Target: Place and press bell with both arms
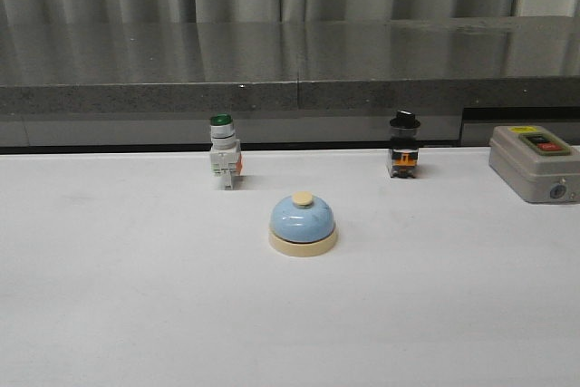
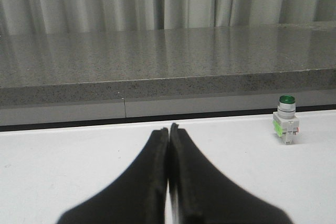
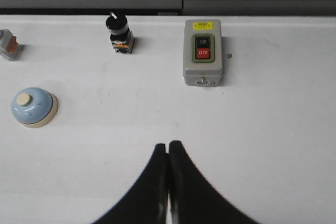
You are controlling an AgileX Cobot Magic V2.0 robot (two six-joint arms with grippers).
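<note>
The bell (image 1: pixel 303 223), a light-blue dome on a cream base with a cream button, stands upright in the middle of the white table. It also shows in the right wrist view (image 3: pixel 33 107). Neither arm shows in the front view. My left gripper (image 2: pixel 168 128) is shut and empty, well above the table; the bell is out of its view. My right gripper (image 3: pixel 167 145) is shut and empty above the table, well apart from the bell.
A green-capped white switch (image 1: pixel 224 150) (image 2: pixel 286 120) stands behind the bell to the left. A black-knobbed switch (image 1: pixel 404 144) (image 3: pixel 119 32) stands behind it to the right. A grey box with red and black buttons (image 1: pixel 535 162) (image 3: pixel 203 52) sits at the far right. A grey ledge (image 1: pixel 290 65) runs along the back.
</note>
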